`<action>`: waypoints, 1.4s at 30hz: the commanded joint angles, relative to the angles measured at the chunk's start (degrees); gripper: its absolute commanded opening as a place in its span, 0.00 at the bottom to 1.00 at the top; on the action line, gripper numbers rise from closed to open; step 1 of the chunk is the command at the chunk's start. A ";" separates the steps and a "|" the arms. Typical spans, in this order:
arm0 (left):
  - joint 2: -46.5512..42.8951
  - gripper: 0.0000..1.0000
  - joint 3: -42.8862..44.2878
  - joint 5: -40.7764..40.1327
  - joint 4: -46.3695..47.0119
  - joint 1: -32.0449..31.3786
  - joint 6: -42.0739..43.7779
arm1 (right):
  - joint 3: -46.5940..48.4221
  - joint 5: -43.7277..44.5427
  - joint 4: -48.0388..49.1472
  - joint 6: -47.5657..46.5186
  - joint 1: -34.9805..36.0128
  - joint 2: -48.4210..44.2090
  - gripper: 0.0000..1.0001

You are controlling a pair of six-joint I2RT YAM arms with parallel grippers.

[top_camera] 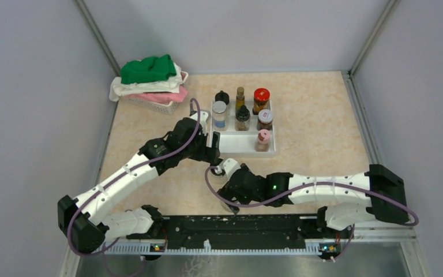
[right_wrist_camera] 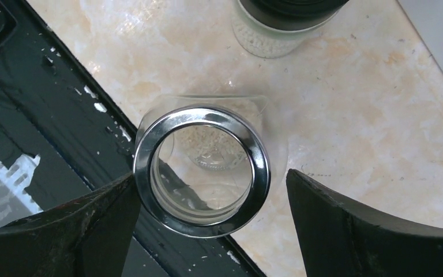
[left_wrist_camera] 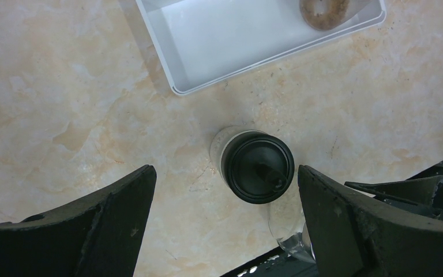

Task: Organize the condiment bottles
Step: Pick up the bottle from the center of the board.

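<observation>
Even, soft overhead light, bright throughout; shadows on the tabletop [top_camera: 311, 115] are faint. The silver-rimmed jar [right_wrist_camera: 202, 171] shows glare on its ring. Both wrist views blur the near jaws; the overhead view is sharp

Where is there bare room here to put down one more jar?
Bare table right of the white tray, and the tray's front row left of the pink-capped jar. Crowded: the strip before the tray, where the left hand and right hand hang over a black-capped jar and a silver-rimmed jar.
</observation>
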 commanded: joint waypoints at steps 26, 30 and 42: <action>-0.82 0.99 -0.87 1.16 2.08 -0.20 -0.05 | 6.70 8.52 -0.14 2.08 0.75 2.33 0.60; -0.94 0.99 -1.03 1.07 2.00 -0.17 0.04 | 8.50 10.79 -1.87 1.98 0.79 1.42 0.58; -0.63 0.99 -0.80 0.99 2.05 -0.18 0.31 | 12.44 17.33 -7.73 -0.70 -7.50 -3.28 0.56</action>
